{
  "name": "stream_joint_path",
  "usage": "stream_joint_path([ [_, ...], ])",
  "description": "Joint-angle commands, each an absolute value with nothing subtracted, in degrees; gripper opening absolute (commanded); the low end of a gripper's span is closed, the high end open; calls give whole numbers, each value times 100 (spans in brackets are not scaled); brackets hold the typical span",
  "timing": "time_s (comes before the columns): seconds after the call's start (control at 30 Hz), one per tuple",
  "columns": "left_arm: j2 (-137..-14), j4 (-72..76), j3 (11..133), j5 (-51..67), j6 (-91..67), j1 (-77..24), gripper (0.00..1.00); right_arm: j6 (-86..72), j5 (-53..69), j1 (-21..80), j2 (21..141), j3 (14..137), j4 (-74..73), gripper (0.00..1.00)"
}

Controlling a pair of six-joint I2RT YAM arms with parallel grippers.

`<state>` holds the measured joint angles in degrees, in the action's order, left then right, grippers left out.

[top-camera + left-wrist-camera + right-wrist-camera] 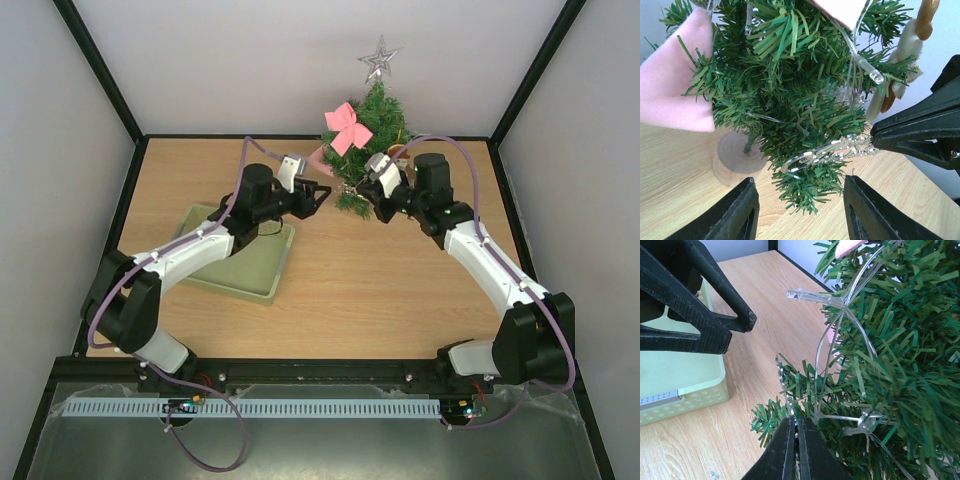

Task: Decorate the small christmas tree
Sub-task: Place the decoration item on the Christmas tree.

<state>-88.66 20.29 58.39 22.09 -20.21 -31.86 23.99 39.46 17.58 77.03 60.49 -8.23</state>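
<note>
Entry: silver ornament (pixel 825 152) at a low branch of the tree (pixel 372 140), which stands at the far table edge.
We pinch it in the right gripper (pixel 795 422); the left gripper (pixel 800 182) is spread, empty, close by. Our judgement: seat it deep on the branch, clear of the light wire (pixel 840 330). Bow (pixel 347 127) above, basket (pixel 265 270) left.

Wood table (pixel 380 290): green basket (pixel 262 262) left, small christmas tree (pixel 378 115) at back.
</note>
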Motion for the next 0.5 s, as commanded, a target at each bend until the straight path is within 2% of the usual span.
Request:
stream_joint_path([
  [0.0, -9031, 2182, 6095, 2215, -2030, -3155, 48, 2321, 3832, 1755, 7770, 6213, -598, 2],
  [0.47, -9379, 1943, 6507, 2276, -1872, -3137, 48, 1757, 3631, 1749, 7917, 6004, -292, 2],
])
